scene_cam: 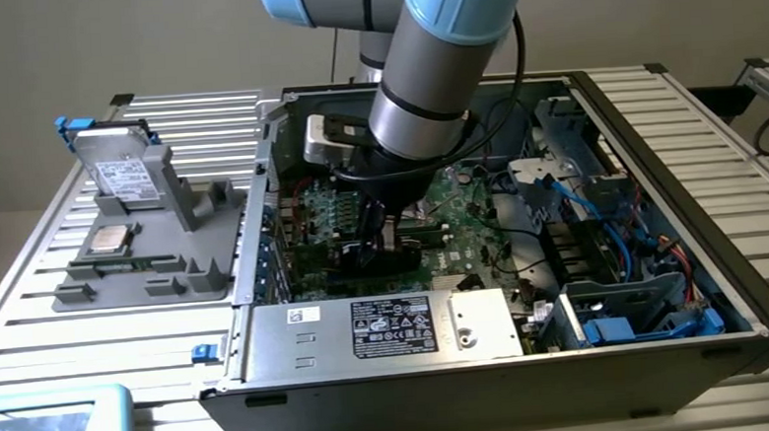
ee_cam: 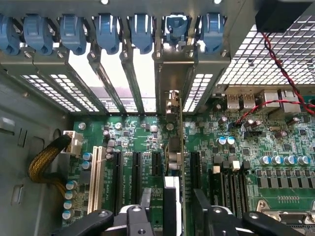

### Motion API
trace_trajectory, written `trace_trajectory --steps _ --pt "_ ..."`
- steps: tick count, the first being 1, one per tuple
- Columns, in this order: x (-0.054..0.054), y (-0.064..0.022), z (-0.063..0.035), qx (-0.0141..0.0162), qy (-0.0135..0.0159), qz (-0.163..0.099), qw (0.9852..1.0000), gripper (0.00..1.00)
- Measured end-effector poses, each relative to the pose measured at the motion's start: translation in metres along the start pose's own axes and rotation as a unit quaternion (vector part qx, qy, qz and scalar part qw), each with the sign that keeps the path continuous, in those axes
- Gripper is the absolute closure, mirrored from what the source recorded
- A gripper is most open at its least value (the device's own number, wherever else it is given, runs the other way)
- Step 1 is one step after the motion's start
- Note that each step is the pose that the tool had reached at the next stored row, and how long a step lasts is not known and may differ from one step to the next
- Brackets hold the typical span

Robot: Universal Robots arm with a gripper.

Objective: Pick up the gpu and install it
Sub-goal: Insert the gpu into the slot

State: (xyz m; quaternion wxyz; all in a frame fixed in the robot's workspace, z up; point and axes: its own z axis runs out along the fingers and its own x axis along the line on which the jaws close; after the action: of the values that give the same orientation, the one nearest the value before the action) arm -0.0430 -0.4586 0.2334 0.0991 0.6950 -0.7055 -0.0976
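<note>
Straddling the gpu [ee_cam: 173,162] edge-on, my tool [ee_cam: 173,209] stands released, card upright in its slot [ee_cam: 173,169].

Gpu [ee_cam: 173,147] upright, edge-on in motherboard slot.

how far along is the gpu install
Done, by the look of it: the gpu stands upright on edge in a motherboard slot, its bracket up at the case's rear slots. In hand: the tool straddles the card's near edge, fingers apart. Left: whether it is fully seated cannot be told.
</note>
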Motion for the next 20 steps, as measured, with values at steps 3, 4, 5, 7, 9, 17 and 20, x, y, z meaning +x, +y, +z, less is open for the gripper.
trace_trajectory --steps 3,4,5,7,9,17,20 --pt "0.000 0.0007 -0.0037 0.0036 -0.0001 0.000 1.0000 0.53" --pt "0.000 0.0008 -0.0045 0.0074 -0.0002 0.000 1.0000 0.53" --pt "0.000 0.0007 -0.0051 0.0123 -0.0002 0.000 0.9999 0.53" --pt "0.000 0.0010 -0.0069 0.0208 -0.0003 0.000 0.9998 0.53" --pt "0.000 0.0024 -0.0122 0.0242 -0.0004 0.000 0.9997 0.53" --pt "0.000 0.0125 -0.0470 0.0244 -0.0004 0.000 0.9997 0.53" --pt "0.000 0.0162 -0.0600 0.0245 -0.0004 0.000 0.9997 0.53"
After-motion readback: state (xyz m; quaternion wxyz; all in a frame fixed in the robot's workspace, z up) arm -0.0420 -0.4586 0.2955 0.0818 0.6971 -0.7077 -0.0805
